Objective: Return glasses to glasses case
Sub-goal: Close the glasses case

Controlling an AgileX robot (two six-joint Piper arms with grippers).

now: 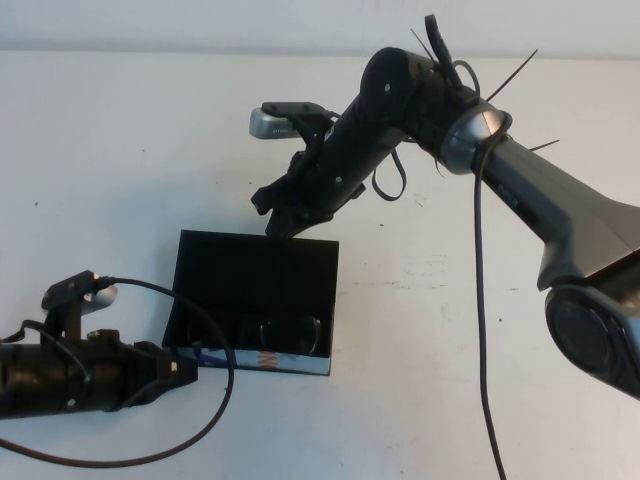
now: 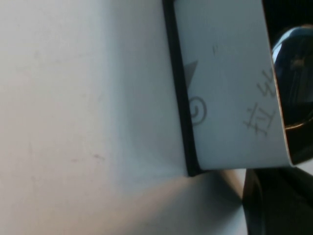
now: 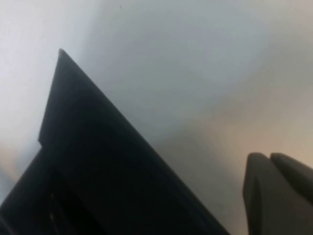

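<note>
Dark-framed glasses (image 1: 290, 331) lie in the matte black box-like glasses case (image 1: 250, 270); I'd fold its far flap down squarely with the right gripper (image 1: 275, 213) at the far edge, left gripper (image 1: 185, 370) bracing the near-left corner, both empty.

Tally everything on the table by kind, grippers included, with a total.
Glasses case, open, black: 1
Glasses, lying inside the case: 1
Grippers: 2, the left gripper at the case's near left corner, the right gripper above its far edge
Total: 4
</note>
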